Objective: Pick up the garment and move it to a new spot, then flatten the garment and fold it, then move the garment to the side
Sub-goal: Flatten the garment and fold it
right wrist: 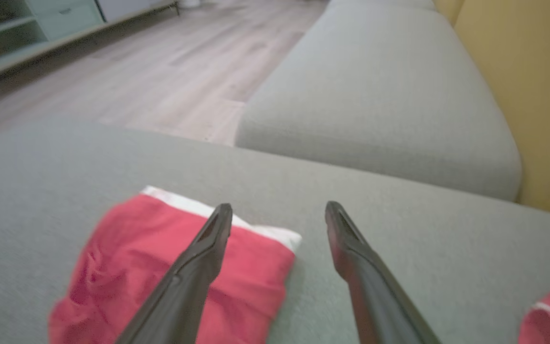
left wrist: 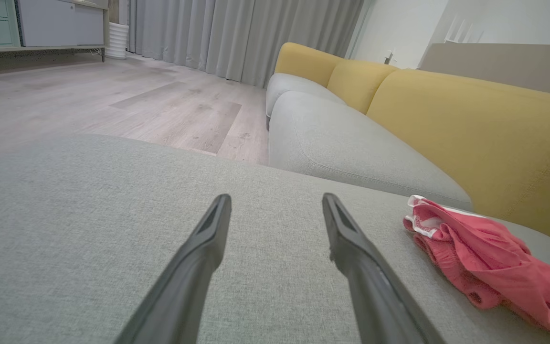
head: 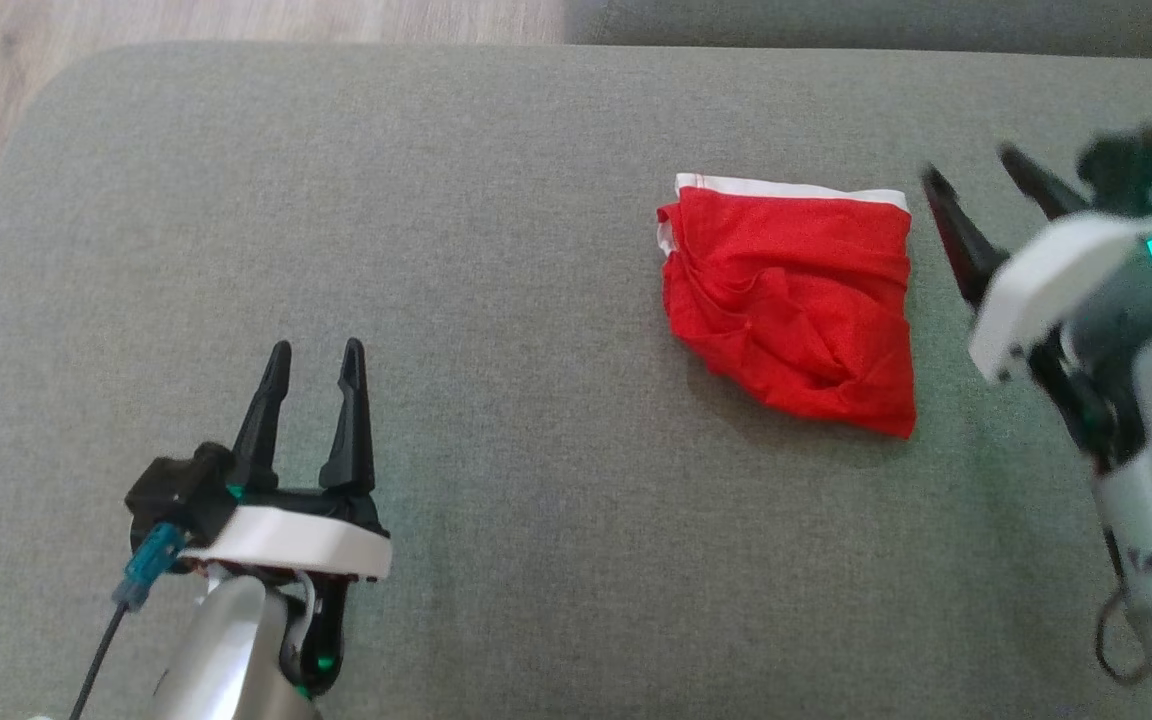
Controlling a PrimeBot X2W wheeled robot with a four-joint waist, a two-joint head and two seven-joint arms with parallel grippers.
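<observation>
Right gripper (head: 976,172): fingers spread wide, nothing between them, just beside the garment's right edge; blurred in head view. Red garment (head: 786,300), white band along its far edge, lies folded on grey cushion (head: 496,560), right of centre. Left gripper (head: 316,355): wide open, empty, well apart from garment.

Overhead, low wrists; perhaps same garment (head: 786,300)

red garment (head: 786,300), white-edged; grey cushion (head: 436,200); yellow backrest (left wrist: 470,129).
</observation>
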